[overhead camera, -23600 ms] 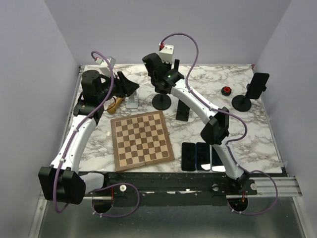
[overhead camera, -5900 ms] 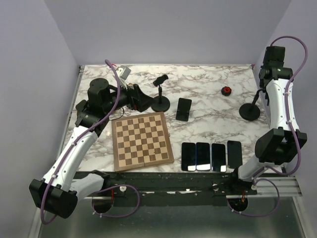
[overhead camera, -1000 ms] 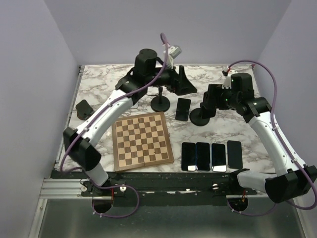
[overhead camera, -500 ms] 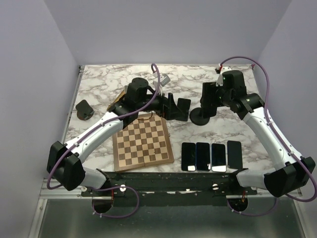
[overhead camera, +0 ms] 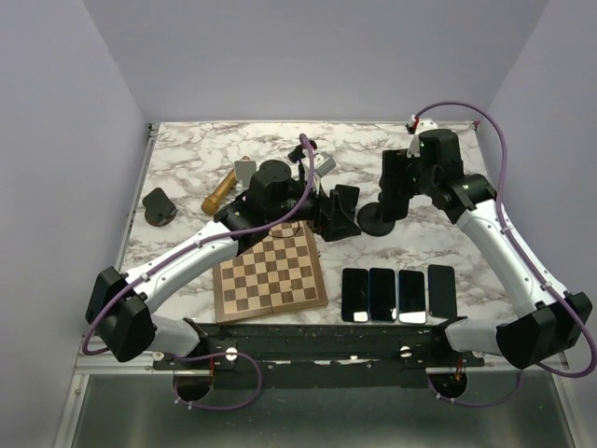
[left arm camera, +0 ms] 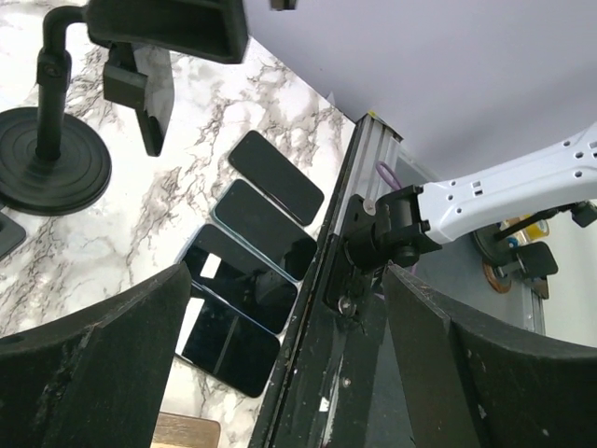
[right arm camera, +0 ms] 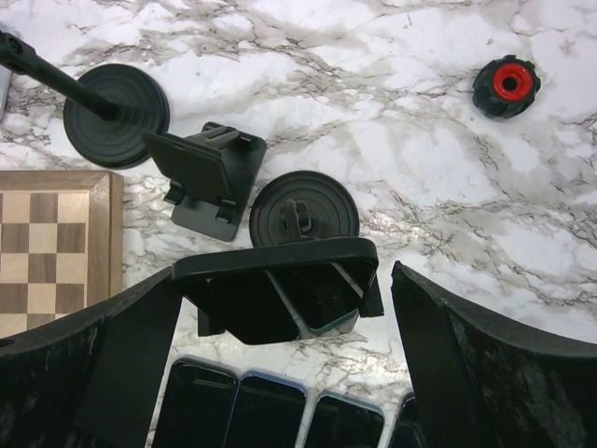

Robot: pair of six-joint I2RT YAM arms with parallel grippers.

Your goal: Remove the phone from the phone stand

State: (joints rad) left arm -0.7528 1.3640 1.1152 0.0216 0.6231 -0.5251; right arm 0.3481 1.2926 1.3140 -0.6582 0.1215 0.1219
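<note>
**Marble table, lavender walls, phone in the stand**

White tabletop (overhead camera: 187, 168) veined in grey, closed in at the back and on both sides by plain lavender walls (overhead camera: 317, 56); aluminium rail (left arm camera: 371, 154) along the near edge, grey floor below. Up in the head of the phone stand (overhead camera: 378, 221), the phone (right arm camera: 278, 297), with the round black base on the marble right of centre, near the chessboard (overhead camera: 270, 275). Directly above, the right gripper (right arm camera: 284, 277), fingers spread wide to either side of the phone; contact not clear. Just left of the base, the left gripper (left arm camera: 286, 280), jaws wide apart, nothing between them. Flat in a row near the front edge, four phones (overhead camera: 383, 295). Farther back, a second stand (right arm camera: 117, 114) and a red knob (right arm camera: 506, 82)
</note>
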